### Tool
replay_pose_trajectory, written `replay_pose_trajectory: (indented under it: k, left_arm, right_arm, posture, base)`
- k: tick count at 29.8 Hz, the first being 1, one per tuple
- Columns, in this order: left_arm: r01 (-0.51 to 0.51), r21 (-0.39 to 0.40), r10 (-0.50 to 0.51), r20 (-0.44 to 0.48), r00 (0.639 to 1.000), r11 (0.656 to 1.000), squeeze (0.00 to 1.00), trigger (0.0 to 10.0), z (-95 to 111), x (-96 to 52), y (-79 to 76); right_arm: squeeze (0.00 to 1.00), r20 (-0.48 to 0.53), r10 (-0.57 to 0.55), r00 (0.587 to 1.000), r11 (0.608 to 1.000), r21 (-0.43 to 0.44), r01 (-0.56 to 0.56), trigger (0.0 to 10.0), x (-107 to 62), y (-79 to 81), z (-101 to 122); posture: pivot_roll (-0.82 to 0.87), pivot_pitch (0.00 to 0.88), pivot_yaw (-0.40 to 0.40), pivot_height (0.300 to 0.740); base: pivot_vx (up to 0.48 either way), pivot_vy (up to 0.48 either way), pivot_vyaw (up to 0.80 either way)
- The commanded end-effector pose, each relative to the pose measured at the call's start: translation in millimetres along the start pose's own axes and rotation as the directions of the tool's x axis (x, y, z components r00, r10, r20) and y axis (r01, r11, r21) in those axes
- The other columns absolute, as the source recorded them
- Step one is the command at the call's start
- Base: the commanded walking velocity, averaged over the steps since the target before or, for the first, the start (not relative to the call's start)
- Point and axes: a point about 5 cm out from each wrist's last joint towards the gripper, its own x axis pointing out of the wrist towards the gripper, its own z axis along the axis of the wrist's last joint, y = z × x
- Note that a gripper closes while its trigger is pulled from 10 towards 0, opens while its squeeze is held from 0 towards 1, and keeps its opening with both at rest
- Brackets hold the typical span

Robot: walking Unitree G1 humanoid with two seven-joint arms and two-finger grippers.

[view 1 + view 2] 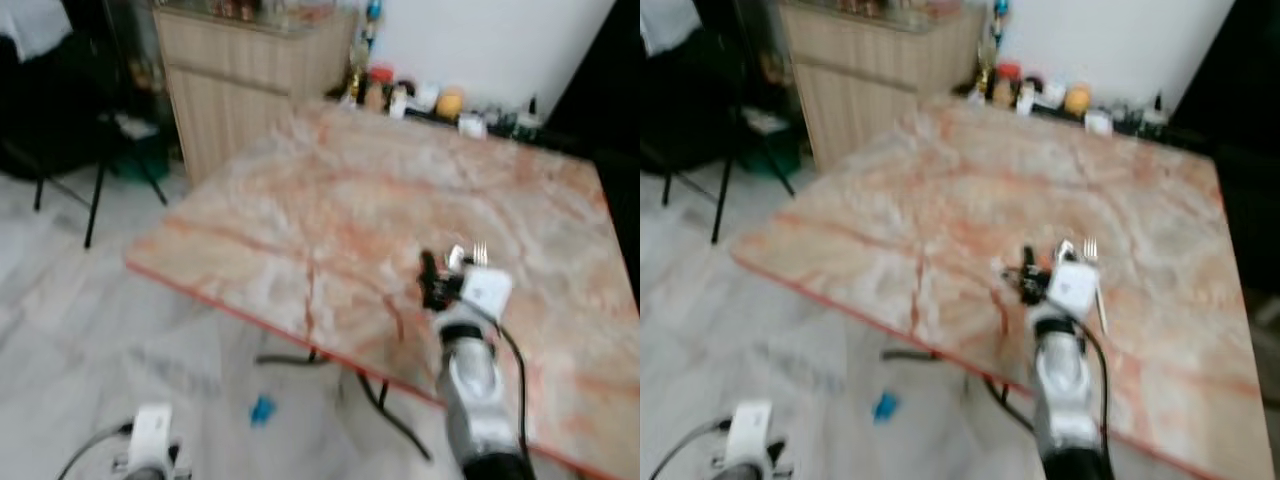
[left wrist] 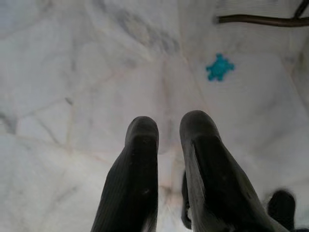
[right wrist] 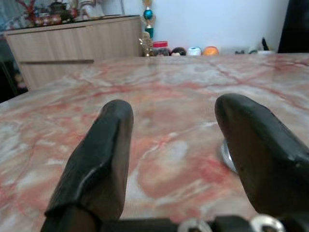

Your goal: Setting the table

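A silver fork (image 1: pixel 1097 285) lies on the pink-veined marble table (image 1: pixel 330 190), tines pointing to the far side. My right gripper (image 1: pixel 1042 266) hovers low over the tabletop just left of the fork, open, with nothing between its fingers (image 3: pixel 104 145). In the right wrist view a silver end of cutlery (image 3: pixel 226 153) peeks out beside the far finger. My left arm hangs idle beside the table, its gripper (image 2: pixel 169 128) shut and pointing down at the floor.
A wooden cabinet (image 1: pixel 240 80) stands beyond the table's far left corner. Bottles and jars (image 1: pixel 410 100) line the table's far edge. A dark chair and stand (image 1: pixel 90 160) are at the left. The table's metal legs and a small blue object (image 1: pixel 262 409) are on the floor.
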Motion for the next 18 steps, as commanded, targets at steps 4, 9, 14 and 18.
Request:
replay_pose_trajectory:
  k: [4,9,14,18]
  left_arm:
    - [0.026,-0.01,-0.026,-0.009,1.0,1.0,0.0,10.0,-3.0,-0.2,-11.7]
    - [0.026,-0.006,-0.026,-0.012,1.0,1.0,0.0,10.0,-2.9,0.0,-11.9]
    - [0.029,-0.006,-0.029,-0.007,1.0,1.0,0.0,10.0,-2.1,0.1,-12.9]
    - [0.03,-0.007,-0.03,-0.006,1.0,1.0,0.0,10.0,-1.9,0.1,-13.2]
  right_arm:
    - [0.0,-0.029,-0.053,0.998,0.998,-0.022,0.052,10.0,-0.8,-16.7,-3.4]
    - [0.0,-0.024,-0.047,0.999,0.999,-0.026,0.047,10.0,-1.0,-15.6,-3.0]
    - [0.0,-0.07,-0.05,0.996,0.998,-0.049,0.046,10.0,-1.9,-16.4,-8.7]
    - [0.0,-0.077,-0.049,0.996,0.998,-0.052,0.045,10.0,-2.1,-17.1,-10.1]
  posture:
    - [0.1,0.0,-0.054,0.74]
    - [0.1,0.0,-0.054,0.74]
    - [0.1,0.0,-0.053,0.74]
    - [0.1,0.0,-0.053,0.74]
  base:
    - [0.288,0.0,-0.71]
    - [0.169,0.0,0.0]
    - [0.0,0.0,0.0]
    - [0.0,0.0,0.0]
